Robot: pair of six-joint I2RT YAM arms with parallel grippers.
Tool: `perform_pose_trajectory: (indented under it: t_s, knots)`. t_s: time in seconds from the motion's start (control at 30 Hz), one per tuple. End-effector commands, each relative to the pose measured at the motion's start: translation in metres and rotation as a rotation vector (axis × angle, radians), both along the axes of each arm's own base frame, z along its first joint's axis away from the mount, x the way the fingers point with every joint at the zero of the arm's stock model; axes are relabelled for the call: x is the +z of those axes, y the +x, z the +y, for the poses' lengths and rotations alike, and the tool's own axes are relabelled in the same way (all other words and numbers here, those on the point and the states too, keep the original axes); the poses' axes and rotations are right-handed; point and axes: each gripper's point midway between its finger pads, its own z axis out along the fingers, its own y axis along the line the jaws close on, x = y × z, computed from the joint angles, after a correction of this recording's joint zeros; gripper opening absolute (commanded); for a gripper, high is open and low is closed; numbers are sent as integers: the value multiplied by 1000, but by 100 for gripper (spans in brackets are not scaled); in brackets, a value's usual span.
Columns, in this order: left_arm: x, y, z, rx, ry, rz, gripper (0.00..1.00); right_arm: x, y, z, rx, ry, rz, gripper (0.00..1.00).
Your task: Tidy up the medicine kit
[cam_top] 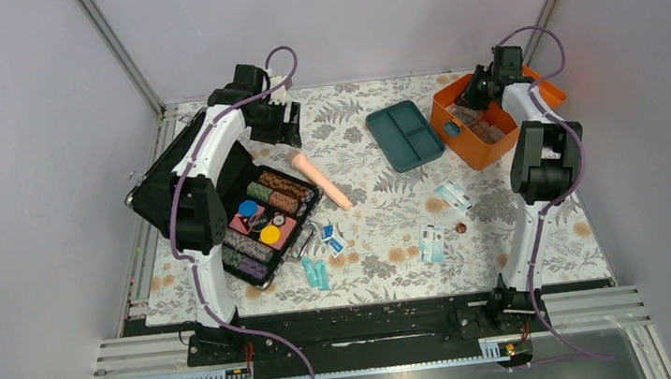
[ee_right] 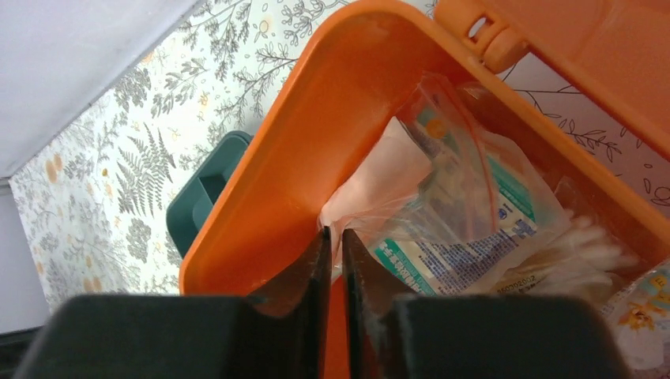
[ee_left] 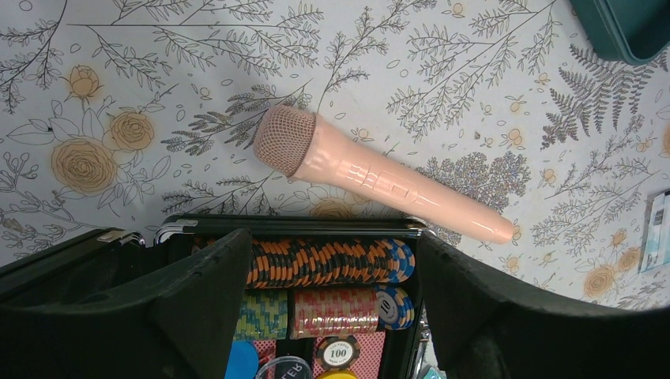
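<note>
Found the kit (cam_top: 479, 157) at the far right of the cloth (cam_top: 381, 208), lid thrown back, packets (ee_right: 466, 229) inside. Saw the tray (cam_top: 406, 133) out of it, flat just to its left. Noted the right gripper (ee_right: 333, 245) over the kit's edge, fingers closed to a slit; could not tell whether anything was pinched. Noted the left gripper (ee_left: 332, 253) spread wide, holding nothing, above the far edge of the chip case (ee_left: 300, 226), with a microphone (ee_left: 371, 178) just beyond.

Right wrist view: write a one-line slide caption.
Right tool, fingers nearly together, over the open orange medicine kit of clear packets; teal tray lies outside.
</note>
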Motion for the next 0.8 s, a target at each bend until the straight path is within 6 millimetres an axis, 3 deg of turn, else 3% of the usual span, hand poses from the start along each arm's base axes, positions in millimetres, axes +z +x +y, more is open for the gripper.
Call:
perform_pose_trajectory:
  t_s: [0.0,0.07,0.27,0.5,0.77]
  knots:
    - [14,9,-6,-9,-16,-45,75,25,0,-8,-6,-48,-46,29]
    - [15,11,-8,-13,-23,-45,75,24,-9,-13,-27,-76,-26,41]
    - [12,16,-14,-25,-44,-40,75,38,-36,-19,-55,-129,-15,54]
    - [5,25,-23,-13,-96,-37,75,73,-45,-29,-27,-239,-80,61]
    - [3,36,-30,34,-149,-63,75,115,-54,-3,203,-287,-212,62]
